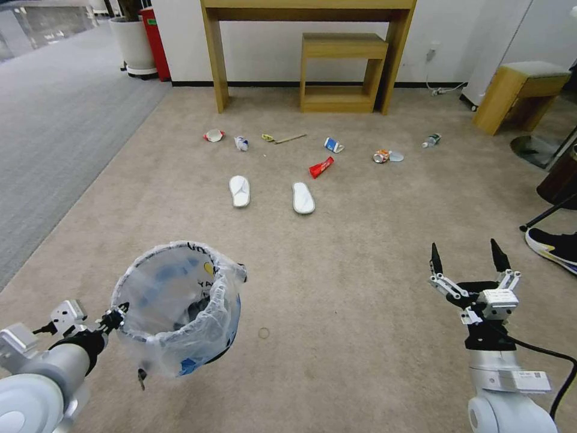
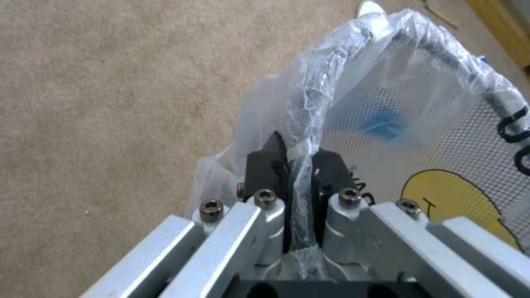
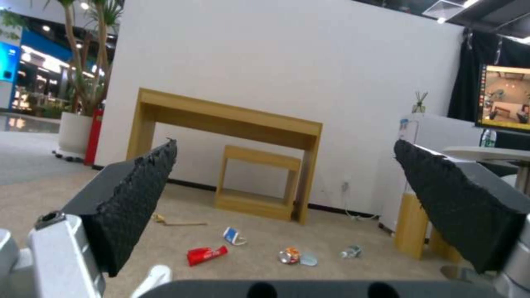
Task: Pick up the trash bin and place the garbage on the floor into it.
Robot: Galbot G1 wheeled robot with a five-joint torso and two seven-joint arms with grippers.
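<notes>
The trash bin (image 1: 180,307) is held at the lower left of the head view by the left gripper (image 1: 114,319), whose arm reaches in from the bottom left corner; the rim and its clear plastic liner are clamped between the two black fingers (image 2: 265,161), as is seen in the left wrist view, and the bin is tilted with its mouth turned up toward the camera. The right gripper (image 1: 470,257) is extended forward at the lower right, above the floor (image 1: 360,252), with its fingers spread wide apart and nothing held between them. The garbage is scattered on the beige carpet ahead, well apart from the bin: two white slippers (image 1: 240,191) are laid side by side, and beyond them a paper bowl (image 1: 213,135), a wooden stick (image 1: 290,139), a blue-white carton (image 1: 333,145), a red packet (image 1: 321,167) and a small bottle (image 1: 431,140) are spread in a loose row before a wooden desk (image 1: 308,12).
</notes>
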